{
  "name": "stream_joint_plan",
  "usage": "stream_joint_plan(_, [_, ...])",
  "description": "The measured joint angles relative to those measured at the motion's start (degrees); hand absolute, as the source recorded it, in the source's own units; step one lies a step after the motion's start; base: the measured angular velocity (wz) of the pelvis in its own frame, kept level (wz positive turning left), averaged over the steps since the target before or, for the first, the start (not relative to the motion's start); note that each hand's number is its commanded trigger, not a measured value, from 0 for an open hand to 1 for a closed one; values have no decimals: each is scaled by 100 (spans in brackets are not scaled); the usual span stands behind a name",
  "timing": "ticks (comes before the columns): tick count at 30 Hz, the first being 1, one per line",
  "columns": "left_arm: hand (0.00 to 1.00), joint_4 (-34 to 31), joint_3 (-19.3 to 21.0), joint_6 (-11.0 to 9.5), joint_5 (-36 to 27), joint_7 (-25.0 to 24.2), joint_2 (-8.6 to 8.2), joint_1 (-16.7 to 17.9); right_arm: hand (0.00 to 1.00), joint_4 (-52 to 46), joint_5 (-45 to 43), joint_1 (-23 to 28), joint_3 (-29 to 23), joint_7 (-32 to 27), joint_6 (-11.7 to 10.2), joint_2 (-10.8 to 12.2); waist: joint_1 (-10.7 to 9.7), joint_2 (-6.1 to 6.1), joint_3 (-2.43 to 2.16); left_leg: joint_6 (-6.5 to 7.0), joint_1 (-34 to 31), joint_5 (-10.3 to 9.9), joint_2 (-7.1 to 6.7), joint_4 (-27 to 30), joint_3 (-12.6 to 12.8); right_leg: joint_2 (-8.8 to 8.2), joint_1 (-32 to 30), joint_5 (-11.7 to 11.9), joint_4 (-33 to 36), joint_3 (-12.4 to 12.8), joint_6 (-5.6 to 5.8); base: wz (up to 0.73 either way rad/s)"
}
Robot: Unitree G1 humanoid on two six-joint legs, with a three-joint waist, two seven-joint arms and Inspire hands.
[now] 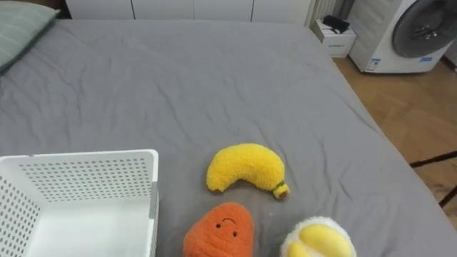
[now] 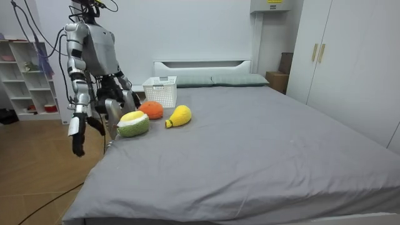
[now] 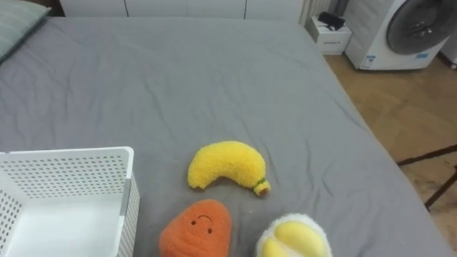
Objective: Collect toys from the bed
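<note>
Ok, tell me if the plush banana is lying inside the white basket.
No, the plush banana lies on the gray bedsheet beside the white basket, with bare sheet between them.

This is a home bedroom, with a grey bed, white wardrobe and washing machine.

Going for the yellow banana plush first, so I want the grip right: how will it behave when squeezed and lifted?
The banana plush looks fuzzy and stuffed, so it will probably squash when gripped rather than slip. It is likely light for its bulk. Lying curved and flat on the grey bedcover, it should drag or pivot if nudged, not roll.
</note>
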Motion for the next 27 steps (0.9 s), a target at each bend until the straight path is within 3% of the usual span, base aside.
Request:
stream_joint_plan(2, [0,-4,-135,0,-6,70,90,6,0,-1110,-6,-71,51,-210,-101,-2,12,-72,27,-15,-12,7,24,21,40,23,-11,19,-35,10,-3,-3])
stream_joint_plan(4, [0,-62,-183,1,0,87,91,-1,0,-2061,-19,-143,182,-245,-102,4,75,-102,7,-28,-66,14,47,4,109,56,-115,42,-28,91,-15,-18])
stream_joint_plan(6, [0,-56,-280,-15,-2,118,89,10,0,-2917,-195,-239,347,-234,-192,23,96,-68,36,-35,-137,17,76,6,138,80,-166,103,-53,103,-34,-11])
stream_joint_plan(10, [0,-30,-358,-185,-5,180,88,10,0,-4156,-668,-317,472,-150,-428,132,165,-43,22,-46,-157,17,87,-2,56,80,-151,105,-51,-16,-36,11])
stream_joint_plan(15, [0,-139,-402,-255,-5,184,23,129,0,-4405,-653,-253,788,31,-518,142,180,14,-22,-48,-153,18,85,0,-9,59,-117,105,-54,-168,-36,6])
stream_joint_plan(16, [0,-141,-403,-270,-5,184,4,183,0,-4450,-647,-236,855,109,-517,144,179,41,-59,-48,-153,18,83,0,-8,47,-119,104,-53,-171,-36,0])
stream_joint_plan(19, [0,-227,-399,-268,-4,184,-46,261,0,-4517,-634,-231,852,281,-516,147,160,129,-92,-50,-149,23,74,0,-8,13,-118,103,-45,-182,-34,0])
stream_joint_plan(27, [0,-358,-404,-254,-5,162,-152,330,0,-4452,-1737,-142,1292,1172,-426,150,206,85,-74,-65,-87,32,73,22,-23,9,-4,100,-118,-228,-36,2])
